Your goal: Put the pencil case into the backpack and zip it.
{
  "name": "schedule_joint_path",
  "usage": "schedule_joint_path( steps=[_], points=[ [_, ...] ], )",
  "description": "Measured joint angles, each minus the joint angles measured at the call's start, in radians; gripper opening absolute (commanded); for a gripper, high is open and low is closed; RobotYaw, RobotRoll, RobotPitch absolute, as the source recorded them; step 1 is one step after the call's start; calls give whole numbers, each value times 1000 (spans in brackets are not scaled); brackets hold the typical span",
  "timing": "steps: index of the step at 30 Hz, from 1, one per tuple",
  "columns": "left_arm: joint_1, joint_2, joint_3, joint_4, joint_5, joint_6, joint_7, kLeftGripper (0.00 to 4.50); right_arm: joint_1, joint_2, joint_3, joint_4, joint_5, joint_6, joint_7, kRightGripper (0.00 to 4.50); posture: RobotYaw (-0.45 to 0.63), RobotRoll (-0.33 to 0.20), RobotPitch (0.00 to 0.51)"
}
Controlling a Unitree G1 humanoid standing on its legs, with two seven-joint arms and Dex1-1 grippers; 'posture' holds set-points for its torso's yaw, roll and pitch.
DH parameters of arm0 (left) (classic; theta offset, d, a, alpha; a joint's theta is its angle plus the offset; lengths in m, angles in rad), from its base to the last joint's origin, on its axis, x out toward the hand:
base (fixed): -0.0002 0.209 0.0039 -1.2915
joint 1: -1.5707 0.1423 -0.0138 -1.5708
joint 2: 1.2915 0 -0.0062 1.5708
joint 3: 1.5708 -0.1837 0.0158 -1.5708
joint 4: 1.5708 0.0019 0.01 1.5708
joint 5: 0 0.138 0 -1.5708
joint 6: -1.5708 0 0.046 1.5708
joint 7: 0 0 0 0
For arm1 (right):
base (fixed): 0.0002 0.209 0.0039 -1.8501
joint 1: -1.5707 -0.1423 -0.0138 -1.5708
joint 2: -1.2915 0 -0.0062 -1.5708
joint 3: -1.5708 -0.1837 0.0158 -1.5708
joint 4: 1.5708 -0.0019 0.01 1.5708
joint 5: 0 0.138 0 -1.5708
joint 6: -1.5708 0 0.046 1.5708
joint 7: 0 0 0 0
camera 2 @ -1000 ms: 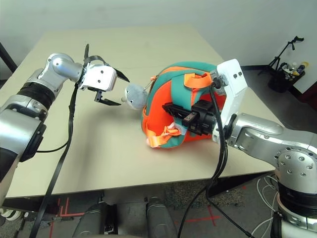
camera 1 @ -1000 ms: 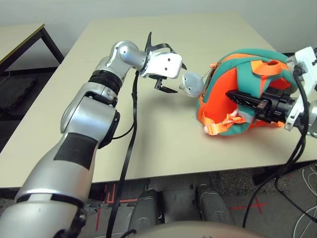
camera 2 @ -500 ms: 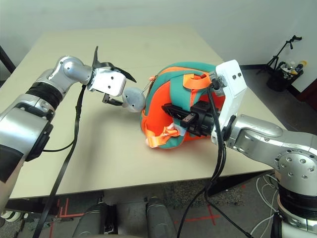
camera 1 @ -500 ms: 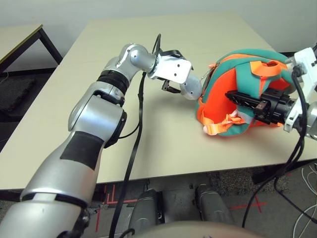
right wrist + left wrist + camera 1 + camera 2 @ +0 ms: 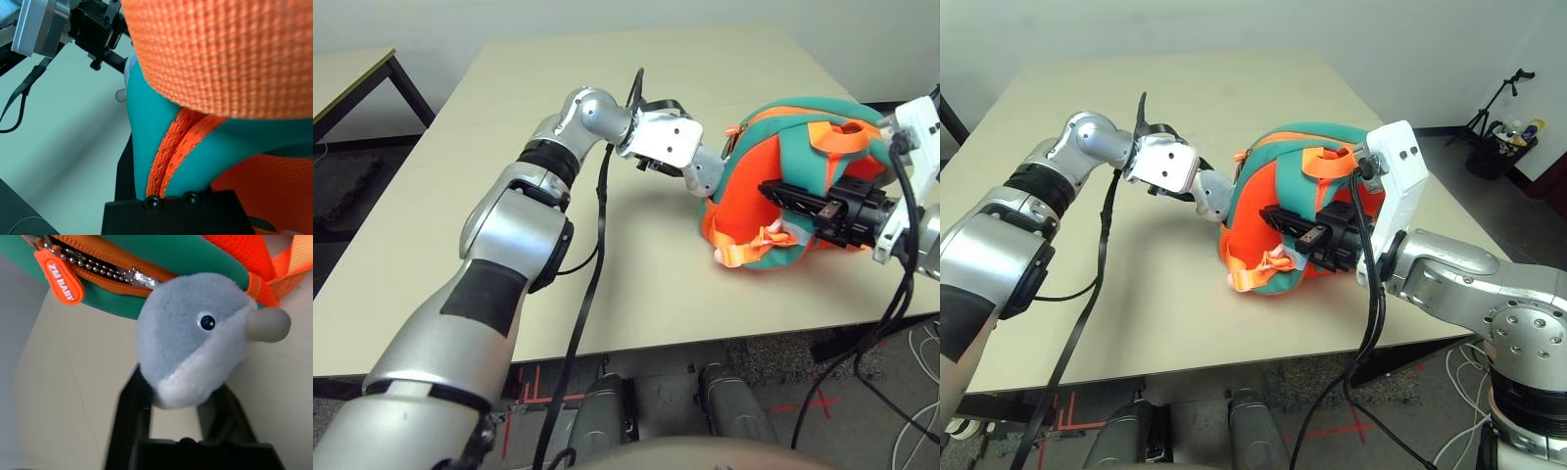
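Left gripper [image 5: 178, 396]: you have its fingers clenched on the grey-white plush fish [image 5: 195, 360], one each side of the body.
Left arm: reaches across the desk [image 5: 636, 264], wrist angled down to the backpack.
Right gripper [image 5: 783, 196]: clamped on teal and orange fabric of the backpack [image 5: 803, 147].
Backpack: orange with teal trim, near the desk's right edge; orange zipper pull [image 5: 61, 274] beside the plush.

head stereo: high, facing forward-down over table [image 5: 607, 284], both eyes sharing backpack [image 5: 793, 186] | left wrist: close on plush fish [image 5: 195, 338] | right wrist: pressed against backpack fabric
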Motion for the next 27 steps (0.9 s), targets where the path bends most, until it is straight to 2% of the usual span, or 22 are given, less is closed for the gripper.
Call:
schedule_joint_path(
  steps=[2, 3, 15, 27],
  points=[
    [2, 0, 11, 0, -6, 0, -14, 155, -3, 1, 1, 2, -1, 0, 1, 151, -241, 0, 58],
    [3, 1, 16, 0, -7, 0, -22, 68, -7, 2, 2, 4, -1, 0, 2, 151, -238, 0, 57],
    [36, 49, 69, -13, -87, 21, -209, 66, -26, 5, 14, 26, -20, 0, 28, 151, -211, 0, 51],
    [178, 76, 65, -61, -121, 21, -339, 66, -48, 15, 38, 48, -61, 0, 69, 151, -187, 0, 56]
  ],
)
